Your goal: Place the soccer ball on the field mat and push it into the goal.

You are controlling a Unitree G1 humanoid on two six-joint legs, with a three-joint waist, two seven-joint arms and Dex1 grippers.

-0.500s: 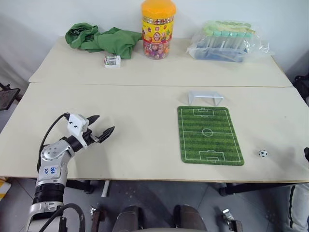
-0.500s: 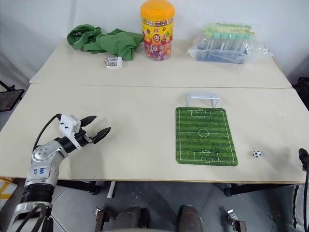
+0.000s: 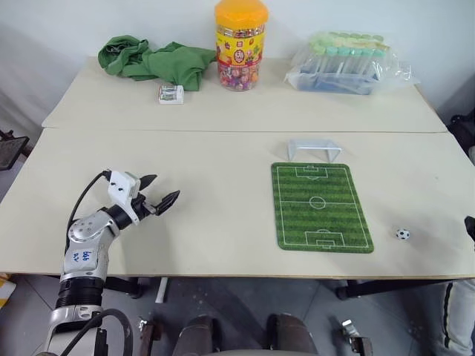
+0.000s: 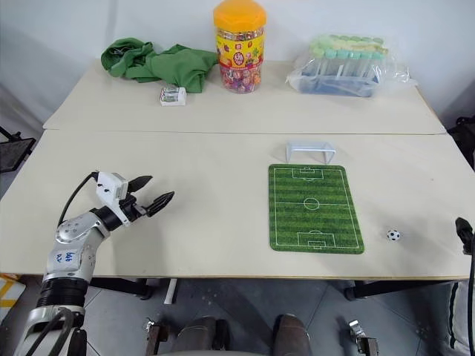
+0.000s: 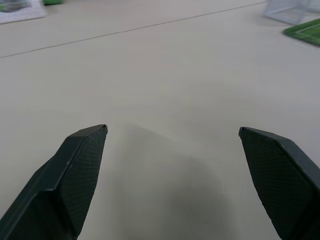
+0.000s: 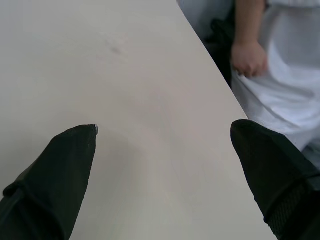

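We read this as lab test room: two plain beige tables (image 3: 223, 111) pushed against bare white wall (image 3: 74, 30); staged props along back: bag of capped tubes (image 3: 345, 63), candy jar (image 3: 241, 46), green cloth (image 3: 152, 61); person in white (image 6: 280, 80) beside table edge.

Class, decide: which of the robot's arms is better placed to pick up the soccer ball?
Right. The soccer ball lies right of the field mat, near the open right gripper; the left gripper is far across the table.
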